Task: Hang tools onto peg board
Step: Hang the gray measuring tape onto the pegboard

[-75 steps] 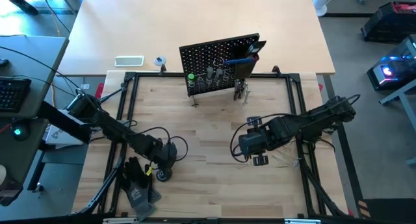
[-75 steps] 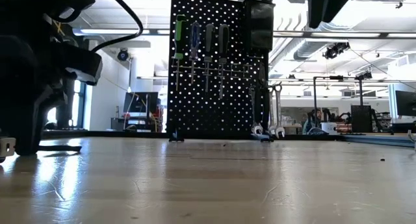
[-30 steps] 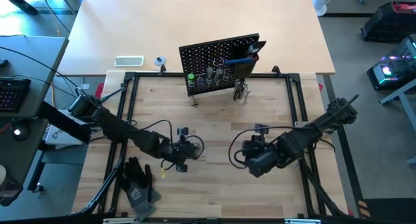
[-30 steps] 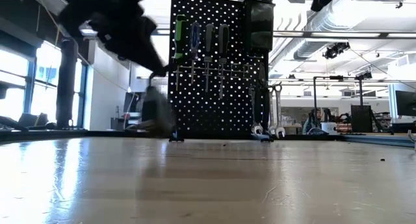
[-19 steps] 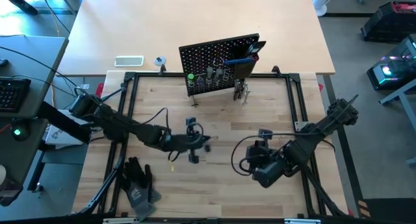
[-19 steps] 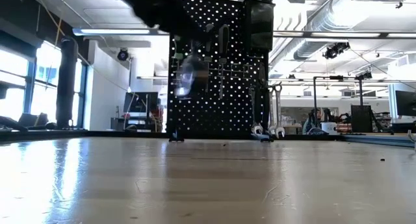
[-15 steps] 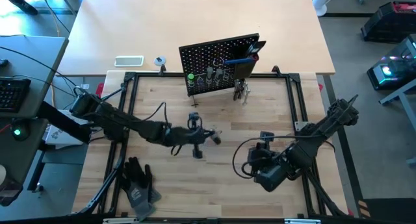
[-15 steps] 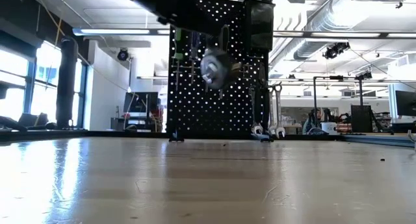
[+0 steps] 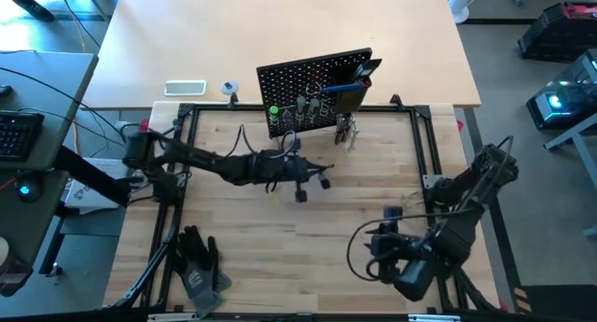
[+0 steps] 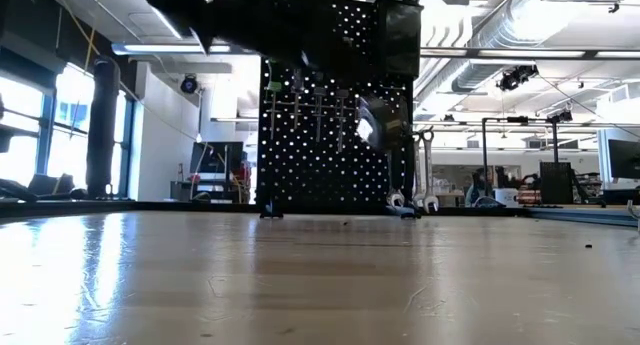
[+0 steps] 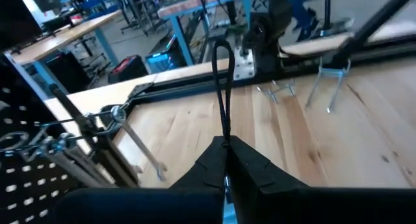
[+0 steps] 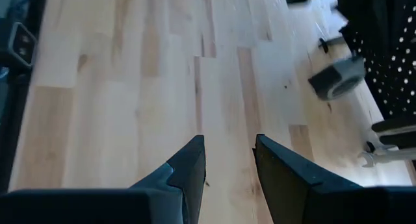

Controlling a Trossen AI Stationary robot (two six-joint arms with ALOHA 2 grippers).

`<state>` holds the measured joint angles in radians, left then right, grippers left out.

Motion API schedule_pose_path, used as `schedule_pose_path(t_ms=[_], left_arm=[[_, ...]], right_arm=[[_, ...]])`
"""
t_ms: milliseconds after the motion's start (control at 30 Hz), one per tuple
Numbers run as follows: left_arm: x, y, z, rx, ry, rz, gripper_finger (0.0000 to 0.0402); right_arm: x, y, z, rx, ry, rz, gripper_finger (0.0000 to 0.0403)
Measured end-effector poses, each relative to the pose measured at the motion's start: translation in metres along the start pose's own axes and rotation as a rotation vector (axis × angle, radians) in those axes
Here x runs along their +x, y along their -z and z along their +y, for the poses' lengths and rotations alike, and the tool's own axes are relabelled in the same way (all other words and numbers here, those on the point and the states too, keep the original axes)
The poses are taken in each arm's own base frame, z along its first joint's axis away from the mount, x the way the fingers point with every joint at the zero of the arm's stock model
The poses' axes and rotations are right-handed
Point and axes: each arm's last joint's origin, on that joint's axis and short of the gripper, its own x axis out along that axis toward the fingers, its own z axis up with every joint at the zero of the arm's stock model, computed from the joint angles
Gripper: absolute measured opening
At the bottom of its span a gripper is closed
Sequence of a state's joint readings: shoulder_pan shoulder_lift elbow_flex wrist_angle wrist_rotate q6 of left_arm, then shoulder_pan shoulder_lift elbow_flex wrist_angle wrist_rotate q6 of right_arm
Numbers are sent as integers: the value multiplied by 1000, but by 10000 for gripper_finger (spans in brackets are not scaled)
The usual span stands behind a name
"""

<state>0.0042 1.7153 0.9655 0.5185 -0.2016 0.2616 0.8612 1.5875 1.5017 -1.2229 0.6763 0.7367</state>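
Observation:
The black peg board (image 9: 312,84) stands upright at the table's far middle. Screwdrivers (image 10: 320,110) hang in its wire rings, silver wrenches (image 10: 425,170) hang at its right end, and a black box bin (image 10: 398,35) sits up high. My left gripper (image 9: 326,175) hovers just in front of the board, pointing nearly level toward the table's right, shut on a small tool with a black cord loop (image 11: 224,87). My right gripper (image 12: 229,159) hangs open over bare wood at the near right (image 9: 375,250), with nothing between its fingers. My left gripper pinches the tool between its two shut fingers (image 11: 260,172). Only the thin black loop sticks out past the fingertips, and the fingers hide the tool's body. The loop stands forward of the fingertips, clear of the table and the board.
Black work gloves (image 9: 196,261) lie at the near left. A white flat device (image 9: 185,87) lies on the far table behind the board. A black frame rail (image 9: 429,154) borders the wooden work area. Open wood stretches between the two arms.
My left gripper has swung from the near left toward the far right, up to the front of the peg board, tipping from downward to nearly level and closing on the looped tool. My right gripper has drawn back toward the near right corner, still open.

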Motion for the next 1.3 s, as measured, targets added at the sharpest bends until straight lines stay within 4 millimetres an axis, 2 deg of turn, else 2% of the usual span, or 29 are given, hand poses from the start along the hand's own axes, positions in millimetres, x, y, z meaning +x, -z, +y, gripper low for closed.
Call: schedule_pose_path(t_ms=[200, 400, 633, 833, 1300], left_arm=[[28, 20, 16, -91, 16, -66, 0], [60, 25, 27, -145, 46, -77, 0], [83, 29, 41, -240, -11, -62, 0], [90, 35, 43, -242, -104, -31, 0], [89, 35, 27, 17, -373, 69, 0]], right_arm=[[-11, 8, 11, -18, -13, -49, 130], [-20, 15, 17, -16, -5, -95, 130], [-28, 22, 23, 0, -18, -110, 130], [-34, 27, 27, 4, -25, -128, 130], [-39, 32, 29, -12, -15, -159, 130]])
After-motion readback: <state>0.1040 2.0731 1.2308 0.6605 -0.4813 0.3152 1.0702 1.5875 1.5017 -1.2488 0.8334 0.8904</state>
